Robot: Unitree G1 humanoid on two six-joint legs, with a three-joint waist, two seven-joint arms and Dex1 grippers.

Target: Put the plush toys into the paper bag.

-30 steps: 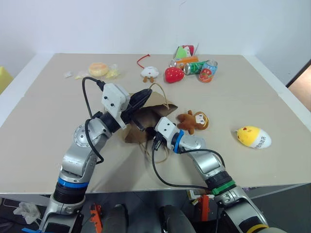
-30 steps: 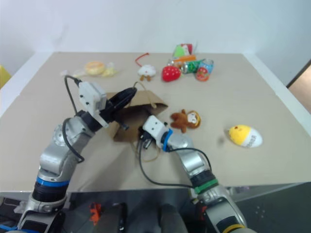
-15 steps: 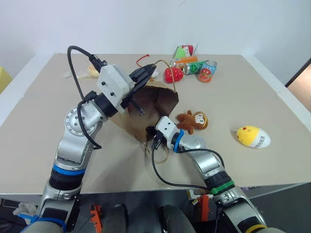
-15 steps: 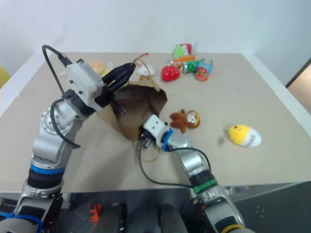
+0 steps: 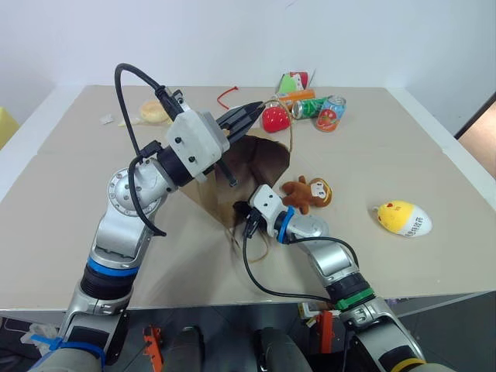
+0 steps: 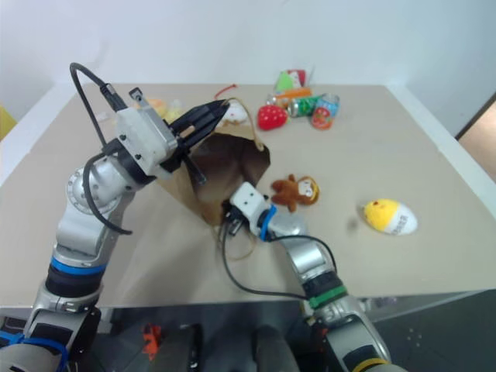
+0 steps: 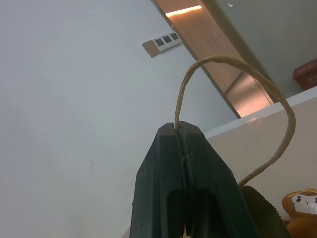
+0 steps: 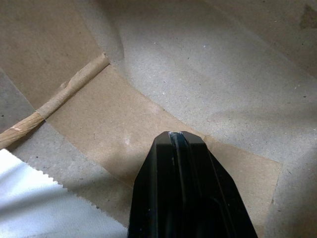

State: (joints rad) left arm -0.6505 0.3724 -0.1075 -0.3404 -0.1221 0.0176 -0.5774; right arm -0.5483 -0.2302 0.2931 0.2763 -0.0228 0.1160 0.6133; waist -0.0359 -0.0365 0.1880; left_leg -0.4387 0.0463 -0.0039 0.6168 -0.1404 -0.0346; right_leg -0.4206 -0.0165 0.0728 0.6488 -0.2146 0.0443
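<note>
Left gripper (image 5: 254, 109) jaws clamped on paper bag (image 5: 252, 167) cord handle (image 7: 237, 94); right gripper (image 5: 240, 209) jaws pinching the bag's lower rim.

A beige table (image 5: 403, 155) with a paler rim carried the scene; the brown paper bag (image 5: 232, 182) rested on it near the middle, its mouth lifted off the surface, with the brown monkey plush (image 5: 308, 193) lying just beside the bag and the yellow-and-white egg plush (image 5: 404, 218) well apart toward the right edge. Along the far side lay a red strawberry toy (image 5: 277, 118), a green can (image 5: 311, 108), a red-and-blue can (image 5: 332, 114) and an orange packet (image 5: 296, 97), close together. At the far left lay a yellow-orange round thing (image 5: 153, 111).
</note>
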